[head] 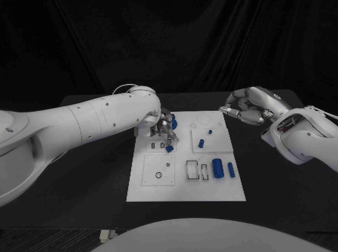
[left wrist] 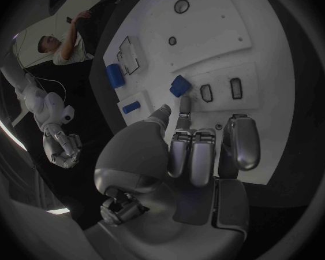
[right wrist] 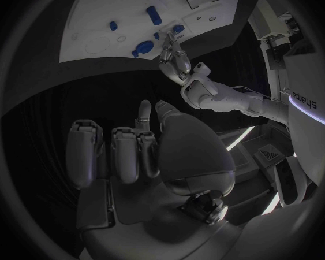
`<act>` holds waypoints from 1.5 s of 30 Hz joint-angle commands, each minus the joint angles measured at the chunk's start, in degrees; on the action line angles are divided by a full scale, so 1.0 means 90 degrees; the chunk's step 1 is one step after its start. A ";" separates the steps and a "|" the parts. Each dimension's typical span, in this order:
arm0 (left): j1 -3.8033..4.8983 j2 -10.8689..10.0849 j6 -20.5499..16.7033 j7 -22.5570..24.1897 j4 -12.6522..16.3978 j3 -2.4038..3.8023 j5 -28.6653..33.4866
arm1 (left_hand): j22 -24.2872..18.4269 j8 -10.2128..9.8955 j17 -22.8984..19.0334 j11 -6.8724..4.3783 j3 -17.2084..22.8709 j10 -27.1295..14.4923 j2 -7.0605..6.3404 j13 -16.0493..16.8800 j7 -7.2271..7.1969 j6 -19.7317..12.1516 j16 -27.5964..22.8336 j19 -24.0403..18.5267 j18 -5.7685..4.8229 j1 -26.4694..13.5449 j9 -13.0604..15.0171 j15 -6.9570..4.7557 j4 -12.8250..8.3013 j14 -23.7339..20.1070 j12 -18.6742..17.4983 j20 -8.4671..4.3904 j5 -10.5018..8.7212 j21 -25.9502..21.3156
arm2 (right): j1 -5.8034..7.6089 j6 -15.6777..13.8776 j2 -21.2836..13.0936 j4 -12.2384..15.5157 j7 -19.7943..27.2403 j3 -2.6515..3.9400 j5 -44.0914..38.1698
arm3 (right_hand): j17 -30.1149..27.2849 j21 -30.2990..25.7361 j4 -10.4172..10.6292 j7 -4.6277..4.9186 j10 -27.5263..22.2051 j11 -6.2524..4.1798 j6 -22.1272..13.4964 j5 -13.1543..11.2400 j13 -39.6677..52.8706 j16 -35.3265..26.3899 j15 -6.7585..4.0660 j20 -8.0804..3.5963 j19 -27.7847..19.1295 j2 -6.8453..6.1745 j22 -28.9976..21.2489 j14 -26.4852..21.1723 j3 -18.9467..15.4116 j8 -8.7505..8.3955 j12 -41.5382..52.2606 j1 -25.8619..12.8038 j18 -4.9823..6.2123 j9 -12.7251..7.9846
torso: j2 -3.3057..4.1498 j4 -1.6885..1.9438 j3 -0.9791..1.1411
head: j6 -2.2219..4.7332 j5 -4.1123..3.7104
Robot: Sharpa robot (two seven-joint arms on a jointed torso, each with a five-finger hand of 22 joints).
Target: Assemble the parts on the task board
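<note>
A white board [head: 186, 184] lies in the middle of a black counter [head: 78, 199]. The left hand [head: 160, 127] reaches over the board's far left part, its fingers [left wrist: 182, 107] holding nothing above a small blue block [head: 169, 148] just beside two small slots. The right hand [head: 249, 106] hovers off the board's far right corner, fingers curled in and holding nothing. Two blue cylinders [head: 223, 168] lie near the board's right edge, beside an empty rectangular slot.
</note>
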 commanded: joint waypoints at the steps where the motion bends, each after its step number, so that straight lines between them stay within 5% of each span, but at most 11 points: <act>1: -0.0011 0.0009 0.0021 0.0012 0.0017 0.0005 0.0014 | 0.0489 -0.0028 0.1677 0.0034 0.0002 0.0348 -0.0009 0.1367 -0.0003 -0.0018 0.0017 -0.0031 0.0080 -0.0079 0.0011 0.0058 0.0044 0.0661 -0.0031 0.0005 -0.0029 -0.0029 | -0.0016 0.0032 0.0001 0.0001 -0.0111 0.0004 -0.0014 | 0.0636 -0.0026 -0.0008 -0.0013 0.0665 -0.0061 0.0017 0.0021 0.1675 -0.0024 -0.0045 -0.0038 0.0196 -0.0011 0.1349 0.0466 0.0032 -0.0002 0.0016 0.0046 0.0044 0.0008 | -0.0002 -0.0001 0.0000 | -0.0001 0.0006; 10: -0.0011 0.0009 0.0025 -0.0016 0.0020 0.0005 0.0014 | 0.0496 -0.0026 0.1677 0.0038 -0.0013 0.0342 -0.0018 0.1362 0.0001 -0.0018 0.0017 -0.0031 0.0081 -0.0149 0.0020 0.0063 0.0094 0.0661 -0.0035 0.0013 -0.0078 -0.0035 | -0.0017 0.0037 0.0005 -0.0001 -0.0112 0.0004 -0.0014 | 0.0636 -0.0026 -0.0008 -0.0013 0.0665 -0.0061 0.0017 0.0021 0.1675 -0.0024 -0.0045 -0.0038 0.0196 -0.0011 0.1349 0.0466 0.0032 -0.0002 0.0016 0.0046 0.0044 0.0008 | 0.0000 -0.0001 0.0001 | -0.0001 0.0005; 15: -0.0011 -0.0024 -0.0068 0.0020 0.0049 0.0005 0.0014 | 0.0510 -0.0040 0.1677 0.0060 -0.0084 0.0336 -0.0032 0.1358 0.0029 -0.0052 0.0017 -0.0035 0.0083 -0.0354 0.0035 0.0082 0.0263 0.0661 -0.0036 0.0034 -0.0363 -0.0055 | -0.0018 0.0033 0.0002 -0.0001 -0.0108 0.0004 -0.0014 | 0.0636 -0.0026 -0.0008 -0.0013 0.0665 -0.0061 0.0017 0.0021 0.1675 -0.0024 -0.0045 -0.0038 0.0196 -0.0011 0.1349 0.0466 0.0032 -0.0002 0.0016 0.0046 0.0044 0.0008 | 0.0000 0.0000 0.0000 | -0.0001 0.0011; 22: -0.0006 -0.0385 -0.0717 0.0298 0.0537 0.0006 0.0015 | 0.0577 0.0014 0.1677 0.0078 -0.0180 0.0392 -0.0096 0.1406 0.0042 -0.0108 0.0017 0.0034 0.0067 -0.0496 0.0107 0.0091 0.0391 0.0661 0.0003 0.0047 -0.0522 -0.0007 | -0.0019 0.0054 -0.0008 0.0000 -0.0096 0.0004 -0.0014 | 0.0635 -0.0023 0.0019 0.0007 0.0665 -0.0050 -0.0036 0.0017 0.1675 -0.0025 -0.0041 -0.0039 0.0199 -0.0033 0.1351 0.0467 0.0029 -0.0058 0.0016 0.0075 0.0042 -0.0019 | -0.0001 -0.0001 -0.0001 | -0.0001 0.0035; 25: 0.0023 -0.0792 -0.1237 0.0524 0.1064 0.0006 0.0015 | 0.0674 0.0503 0.1677 0.0085 -0.0240 0.0464 -0.0112 0.1463 0.0058 -0.0540 0.0017 0.0142 0.0045 -0.0475 0.0591 0.0094 0.0456 0.0661 0.0050 0.0049 -0.0460 0.0059 | -0.0019 0.0087 0.0002 0.0016 -0.0089 0.0004 -0.0071 | 0.0638 -0.0025 0.0031 0.0073 0.0665 0.0006 -0.0106 0.0006 0.1675 -0.0024 -0.0002 -0.0014 0.0204 -0.0085 0.1353 0.0469 0.0042 -0.0293 0.0016 0.0198 0.0040 -0.0204 | -0.0001 -0.0001 0.0001 | -0.0001 0.0072; 29: 0.0113 -0.1348 -0.1901 0.0915 0.1676 0.0006 0.0015 | 0.0816 0.1074 0.1677 0.0054 -0.0271 0.0652 -0.0129 0.1642 0.0015 -0.0837 0.0017 0.0318 0.0001 -0.0417 0.1062 0.0049 0.0522 0.0661 0.0180 0.0015 -0.0290 0.0203 | -0.0017 0.0141 0.0028 0.0085 -0.0075 0.0005 -0.0331 | 0.0682 0.0017 -0.0135 0.0334 0.0665 0.0272 -0.0303 -0.0012 0.1675 0.0002 0.0184 0.0138 0.0231 -0.0288 0.1370 0.0479 0.0073 -0.1288 0.0016 0.0587 0.0024 -0.0980 | -0.0001 0.0000 -0.0001 | -0.0001 0.0151; 33: 0.0250 -0.1946 -0.2432 0.1491 0.2178 0.0006 0.0134 | 0.1008 0.1760 0.1677 0.0006 -0.0314 0.0675 -0.0163 0.1665 -0.0010 -0.1230 0.0017 0.0553 -0.0072 -0.0349 0.1686 0.0012 0.0587 0.0661 0.0195 -0.0025 -0.0195 0.0431 | -0.0010 0.0213 0.0129 0.0167 -0.0112 0.0006 -0.0827 | 0.0731 0.0085 -0.0311 0.0446 0.0665 0.0260 -0.0352 -0.0028 0.1675 0.0031 0.0218 0.0203 0.0264 -0.0477 0.1393 0.0487 0.0024 -0.2007 0.0016 0.0800 0.0013 -0.1565 | -0.0015 -0.0001 -0.0005 | -0.0001 0.0241; 34: 0.0278 -0.2105 -0.2521 0.1639 0.2284 0.0005 0.0248 | 0.1081 0.2095 0.1677 -0.0013 -0.0342 0.0675 -0.0182 0.1665 -0.0015 -0.1447 0.0017 0.0635 -0.0100 -0.0295 0.1977 0.0001 0.0639 0.0661 0.0195 -0.0035 -0.0092 0.0515 | -0.0006 0.0241 0.0182 0.0177 -0.0130 0.0006 -0.0991 | 0.0760 0.0128 -0.0373 0.0448 0.0665 0.0229 -0.0417 -0.0032 0.1675 0.0045 0.0205 0.0195 0.0283 -0.0538 0.1407 0.0493 0.0008 -0.2159 0.0016 0.0865 0.0003 -0.1682 | -0.0018 0.0000 -0.0004 | -0.0001 0.0269; 36: 0.0313 -0.2383 -0.2600 0.1855 0.2451 0.0005 0.0548 | 0.1175 0.2406 0.1677 -0.0011 -0.0433 0.0675 -0.0228 0.1665 -0.0030 -0.1659 0.0017 0.0743 -0.0137 -0.0235 0.2247 -0.0005 0.0718 0.0661 0.0195 -0.0046 0.0272 0.0634 | -0.0001 0.0332 0.0317 0.0175 -0.0178 0.0006 -0.1280 | 0.0791 0.0170 -0.0437 0.0418 0.0665 0.0196 -0.0396 0.0023 0.1675 0.0061 0.0177 0.0171 0.0302 -0.0578 0.1421 0.0498 -0.0005 -0.2304 0.0016 0.0929 -0.0006 -0.1819 | -0.0025 -0.0002 -0.0001 | -0.0001 0.0320; 45: 0.0336 -0.3216 -0.2576 0.2471 0.2943 0.0000 0.1287 | 0.1233 0.2697 0.1677 0.0040 -0.0569 0.0675 -0.0221 0.1665 0.0043 -0.2189 0.0017 0.0783 -0.0152 0.0004 0.2478 0.0039 0.0867 0.0661 0.0195 -0.0017 0.0469 0.0670 | -0.0006 0.1305 0.1237 -0.0144 -0.0495 0.0007 -0.2073 | 0.0812 0.0198 -0.0616 0.0396 0.0665 0.0167 -0.0384 0.0955 0.1675 0.0075 0.0150 0.0139 0.0313 -0.0698 0.1429 0.0500 0.0016 -0.2629 0.0016 0.1041 -0.0013 -0.2113 | -0.0009 0.0006 -0.0010 | -0.0001 0.0469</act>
